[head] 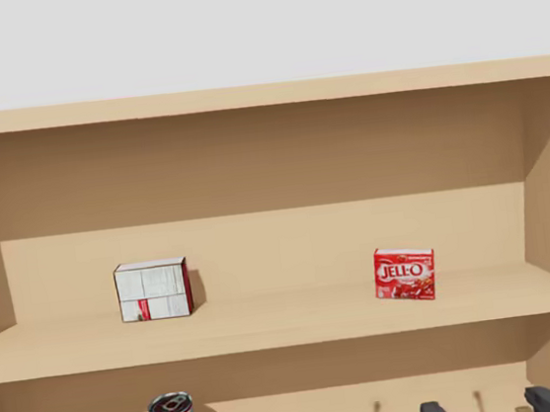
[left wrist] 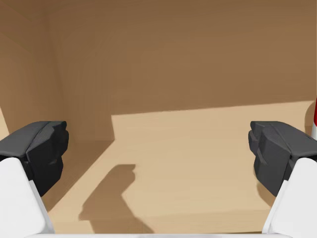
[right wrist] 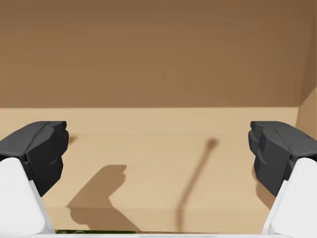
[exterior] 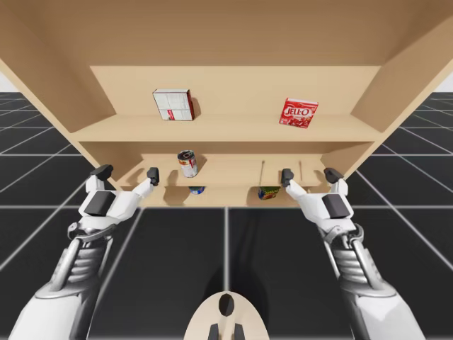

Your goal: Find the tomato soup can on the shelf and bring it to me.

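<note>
left gripper (exterior: 128, 172) and right gripper (exterior: 309, 174) are held spread and empty; between them, the red-and-white can (exterior: 187, 163) is stood on the lower shelf (exterior: 226, 171).

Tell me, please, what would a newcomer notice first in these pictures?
The red and white can stands on the lower board of the wooden shelf. On the upper board sit a white box, left, and a red box, right. My left gripper and right gripper hang open before it.
</note>
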Robot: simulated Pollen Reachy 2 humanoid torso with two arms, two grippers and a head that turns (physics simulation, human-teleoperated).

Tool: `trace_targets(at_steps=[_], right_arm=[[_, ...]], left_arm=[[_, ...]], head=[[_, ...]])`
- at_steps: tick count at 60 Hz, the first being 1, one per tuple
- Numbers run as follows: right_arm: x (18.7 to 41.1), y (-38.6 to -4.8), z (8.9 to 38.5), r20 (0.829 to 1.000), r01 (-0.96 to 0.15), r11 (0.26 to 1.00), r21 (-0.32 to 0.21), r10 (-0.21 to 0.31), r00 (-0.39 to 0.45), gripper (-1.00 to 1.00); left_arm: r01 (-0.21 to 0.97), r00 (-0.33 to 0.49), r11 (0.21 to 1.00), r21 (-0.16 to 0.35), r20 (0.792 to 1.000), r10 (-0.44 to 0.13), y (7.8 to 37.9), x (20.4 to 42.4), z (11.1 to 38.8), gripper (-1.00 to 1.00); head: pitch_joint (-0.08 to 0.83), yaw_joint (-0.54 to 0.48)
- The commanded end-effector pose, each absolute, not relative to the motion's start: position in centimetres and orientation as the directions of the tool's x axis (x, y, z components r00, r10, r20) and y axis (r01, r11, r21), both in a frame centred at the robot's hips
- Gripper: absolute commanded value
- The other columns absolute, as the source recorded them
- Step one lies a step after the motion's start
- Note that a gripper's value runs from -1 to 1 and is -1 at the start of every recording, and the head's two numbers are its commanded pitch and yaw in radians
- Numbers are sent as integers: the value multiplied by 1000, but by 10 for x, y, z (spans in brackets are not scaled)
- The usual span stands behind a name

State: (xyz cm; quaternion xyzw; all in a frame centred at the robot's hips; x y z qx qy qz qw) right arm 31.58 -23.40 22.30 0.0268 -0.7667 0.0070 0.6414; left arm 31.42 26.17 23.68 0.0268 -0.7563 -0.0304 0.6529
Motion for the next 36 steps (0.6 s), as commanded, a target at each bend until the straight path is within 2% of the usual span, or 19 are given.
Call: trace_targets(at_steps=[1, 10, 20, 36], right_arm=[[313, -232, 223, 983, -51, 996, 70, -78, -164, -1000], [315, -234, 226, 982, -67, 996, 63, -74, -175, -1000], [316, -234, 225, 983, -54, 997, 56, -65, -173, -1000], [316, -233, 223, 984, -64, 997, 49, -59, -165, -1000]], left_arm=[[0, -145, 997, 80, 986, -80, 262, 314, 237, -1000], [-2, -146, 997, 78, 986, -77, 264, 315, 237, -1000], [-3, -145, 997, 78, 986, -78, 264, 315, 237, -1000], [-2, -142, 996, 84, 986, -83, 263, 316, 236, -1000]], head=[[-4, -47], [33, -43], [132, -15], [296, 136]])
